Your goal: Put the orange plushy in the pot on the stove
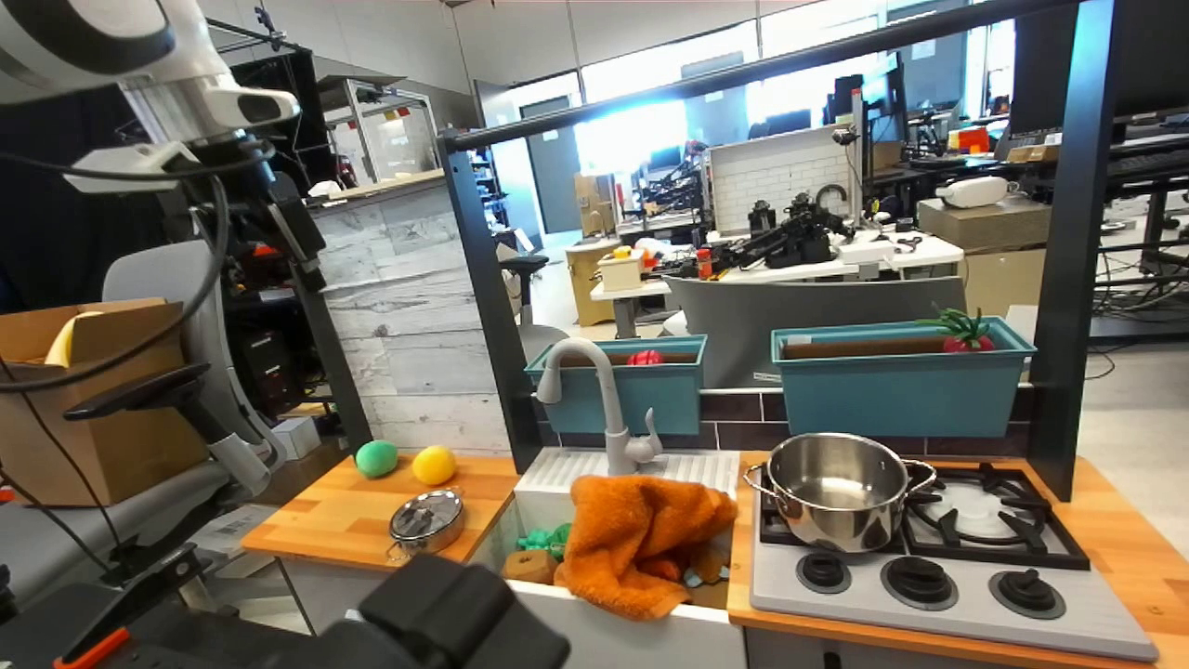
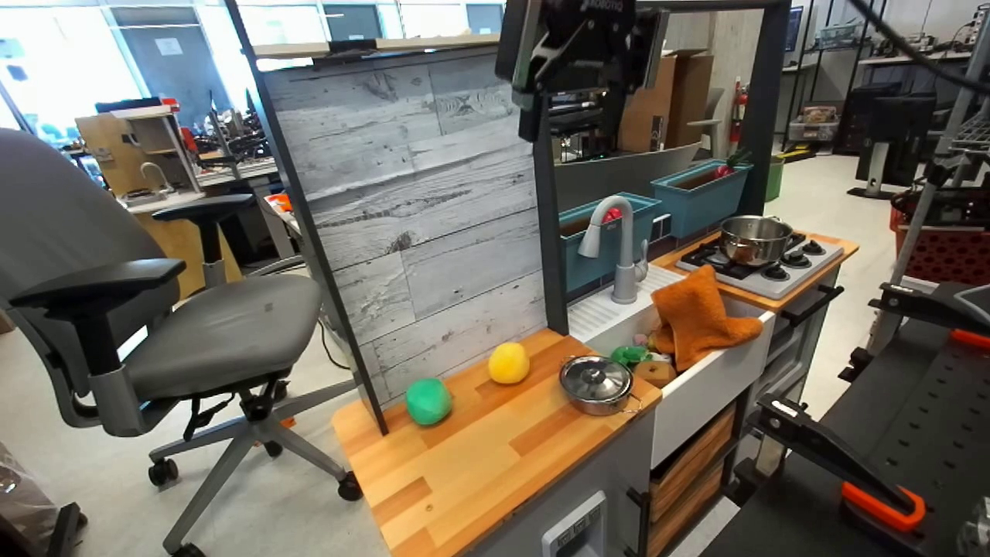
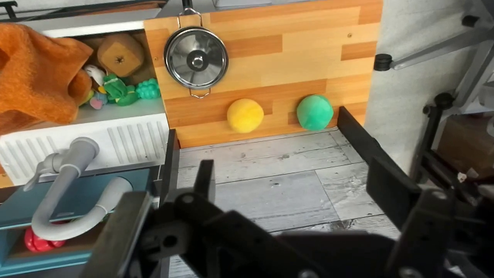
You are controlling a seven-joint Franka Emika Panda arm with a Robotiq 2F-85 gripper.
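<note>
No orange plushy shows clearly. A fuzzy orange cloth-like piece [image 1: 632, 544] drapes over the sink's front edge in both exterior views [image 2: 688, 325] and the wrist view [image 3: 38, 73]. A rounded orange patch [image 3: 80, 87] lies at its edge in the sink; I cannot tell whether it is a separate plushy. The shiny steel pot [image 1: 836, 516] stands uncovered on the stove [image 1: 971, 620]; it also shows in an exterior view [image 2: 754, 246], but is outside the wrist view. My gripper [image 3: 289, 173] is open and empty, high above the left counter by the wood-pattern panel [image 2: 572, 124].
The sink [image 1: 669, 632] holds several small toys, partly covered. A grey faucet [image 1: 604, 400] rises behind it. A lidded small pot [image 3: 197, 61], a yellow ball [image 3: 245, 116] and a green ball [image 3: 315, 112] sit on the wooden counter [image 2: 464, 472]. Teal planters [image 1: 901, 390] and dark frame posts stand behind.
</note>
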